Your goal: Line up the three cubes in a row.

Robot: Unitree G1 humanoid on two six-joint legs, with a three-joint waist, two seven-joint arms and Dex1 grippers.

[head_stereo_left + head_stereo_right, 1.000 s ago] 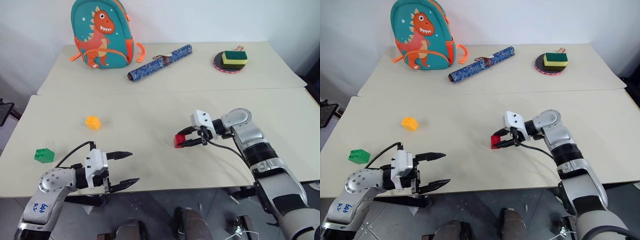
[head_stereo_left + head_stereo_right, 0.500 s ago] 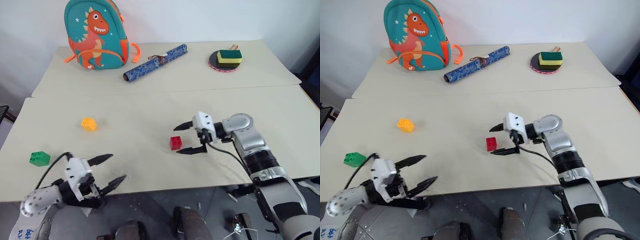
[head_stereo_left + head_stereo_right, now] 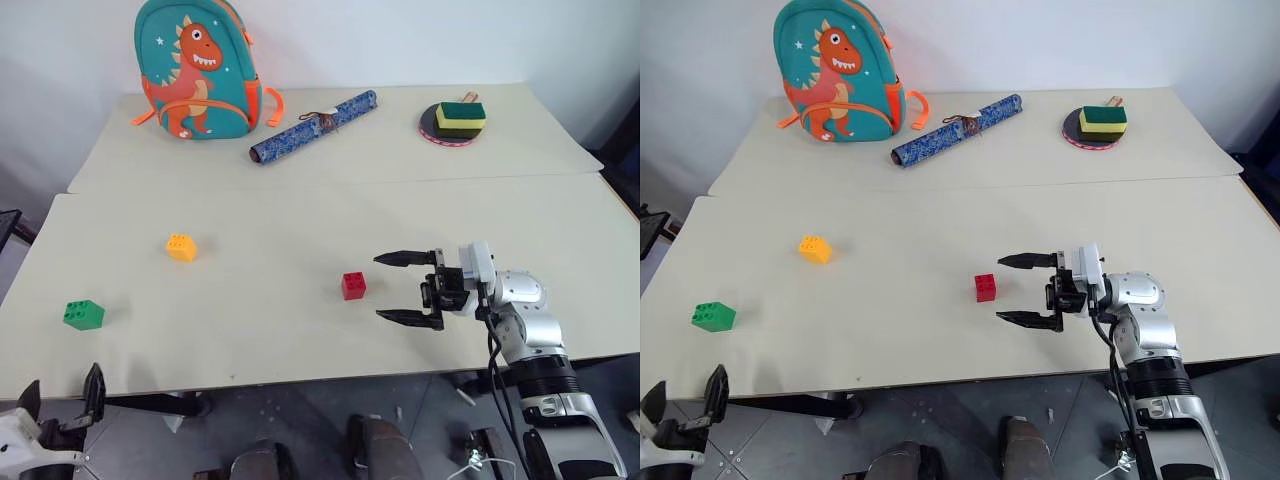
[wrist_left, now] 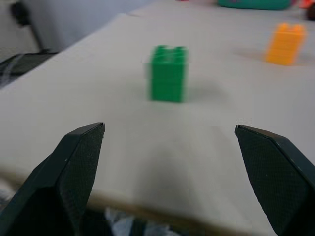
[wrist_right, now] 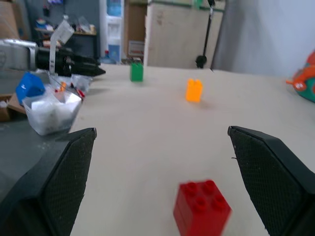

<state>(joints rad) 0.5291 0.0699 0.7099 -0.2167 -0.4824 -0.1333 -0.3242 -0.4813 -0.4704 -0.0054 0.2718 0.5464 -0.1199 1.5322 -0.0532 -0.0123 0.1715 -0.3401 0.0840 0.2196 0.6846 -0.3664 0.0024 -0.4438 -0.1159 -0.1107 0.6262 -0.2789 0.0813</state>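
Note:
Three cubes sit apart on the near table [image 3: 300, 340]: the red cube [image 3: 353, 285] in the middle, the yellow-orange cube [image 3: 181, 246] further left and back, the green cube [image 3: 84, 314] near the left front. My right gripper [image 3: 380, 288] is open and level, just right of the red cube, with a small gap between them. Down past the table's front left corner, my left gripper [image 3: 60, 392] is open and holds nothing. Its wrist view faces the green cube [image 4: 168, 73] across the table edge, with the yellow-orange cube [image 4: 284, 43] beyond.
On the far table stand a teal dinosaur backpack [image 3: 196, 70], a rolled blue mat [image 3: 315, 126] and a yellow-and-green sponge [image 3: 460, 113] on a round paddle. A seam [image 3: 330, 183] separates the two tables.
My right gripper opened, released the red cube onto the table and drew back to the right. My left arm swung left and down below the table's front edge, staying open.

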